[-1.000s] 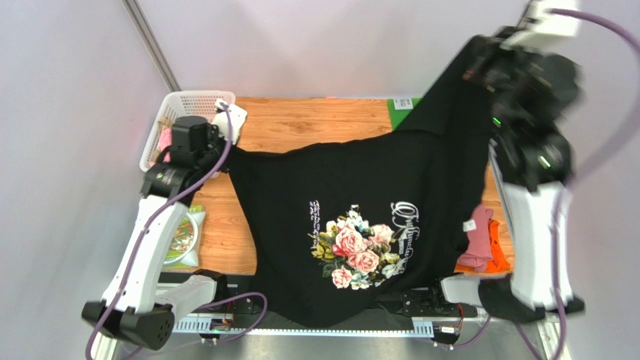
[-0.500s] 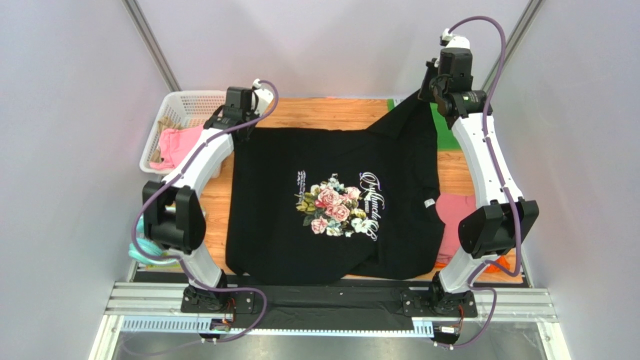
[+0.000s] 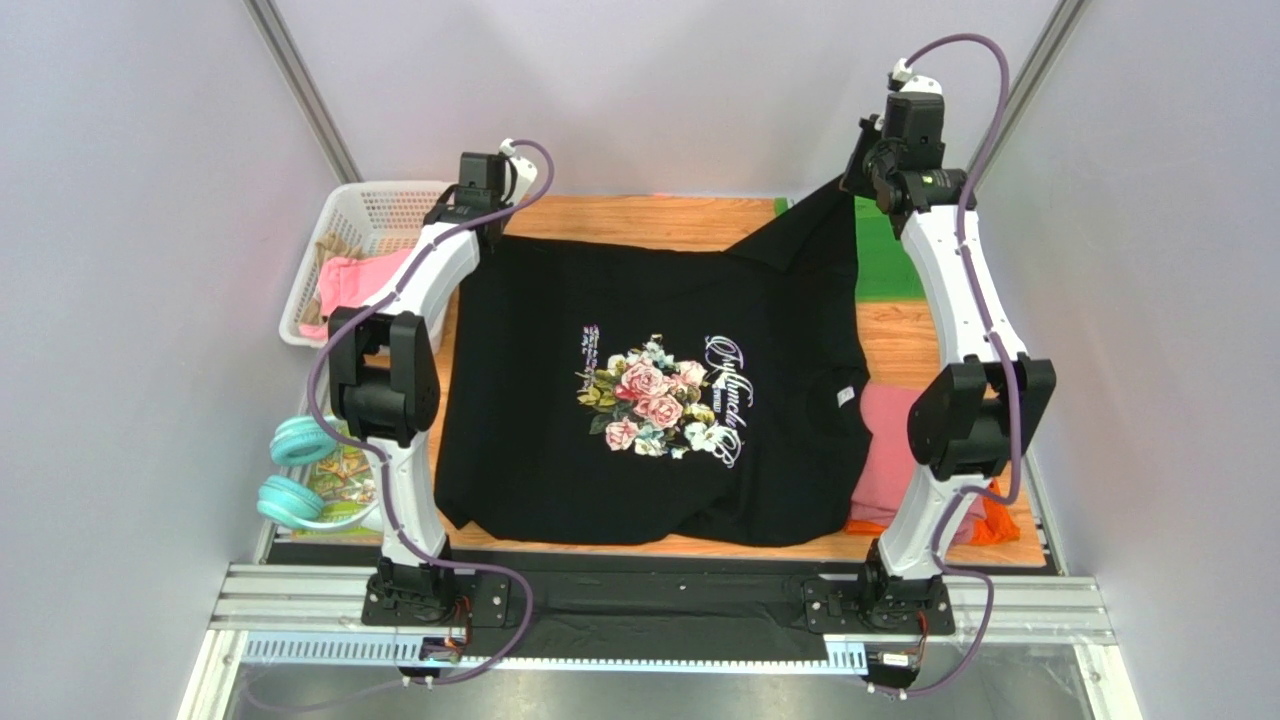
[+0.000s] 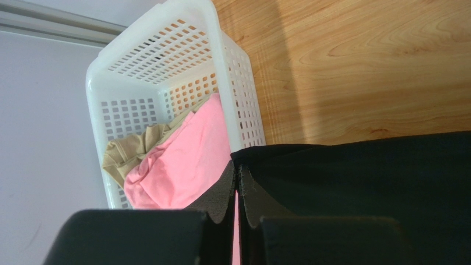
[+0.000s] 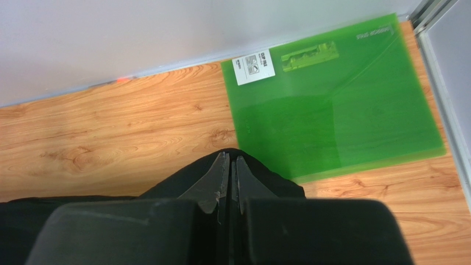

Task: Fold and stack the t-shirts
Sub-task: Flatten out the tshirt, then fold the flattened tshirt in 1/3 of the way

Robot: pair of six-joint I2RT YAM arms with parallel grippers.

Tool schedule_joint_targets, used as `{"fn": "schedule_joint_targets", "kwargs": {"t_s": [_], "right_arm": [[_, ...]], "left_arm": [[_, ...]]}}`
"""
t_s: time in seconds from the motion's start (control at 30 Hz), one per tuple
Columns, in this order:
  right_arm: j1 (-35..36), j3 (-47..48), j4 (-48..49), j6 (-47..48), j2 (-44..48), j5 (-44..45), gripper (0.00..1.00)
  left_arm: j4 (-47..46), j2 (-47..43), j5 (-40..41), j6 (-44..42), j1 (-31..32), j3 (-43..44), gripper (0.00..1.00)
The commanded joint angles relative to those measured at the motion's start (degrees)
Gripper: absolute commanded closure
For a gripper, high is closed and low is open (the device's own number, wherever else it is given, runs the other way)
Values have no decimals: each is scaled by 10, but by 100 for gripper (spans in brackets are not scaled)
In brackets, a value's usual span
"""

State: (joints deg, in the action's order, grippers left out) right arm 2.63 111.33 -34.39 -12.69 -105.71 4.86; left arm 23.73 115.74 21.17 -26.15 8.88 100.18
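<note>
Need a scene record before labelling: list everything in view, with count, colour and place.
black t-shirt: one, black with floral print, spread across the table middle
pink t-shirt: one, dusty pink, right side, partly under the black one
orange t-shirt: one, orange, near right corner
basket: one, white, far left
cloths in basket: two, pink and beige
green mat: one, far right corner
headphones: one pair, teal, near left
table: one, wood
left gripper: shut on the black shirt's far left corner
right gripper: shut on its far right corner
</note>
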Motion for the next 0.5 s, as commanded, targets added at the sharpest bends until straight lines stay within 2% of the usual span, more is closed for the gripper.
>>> {"fn": "schedule_joint_targets", "kwargs": {"t_s": [0.0,0.33,0.47], "right_arm": [[-15,69,28,-23,-45,-27,100],[-42,223,18,-66,-166,-93,100],[-45,231,22,-78,-176,-119,100]], "left_arm": [[-20,34,21,-14,-3,60,100],[12,140,29,-20,-3,221,100],[13,144,31,-19,-4,217,100]]}}
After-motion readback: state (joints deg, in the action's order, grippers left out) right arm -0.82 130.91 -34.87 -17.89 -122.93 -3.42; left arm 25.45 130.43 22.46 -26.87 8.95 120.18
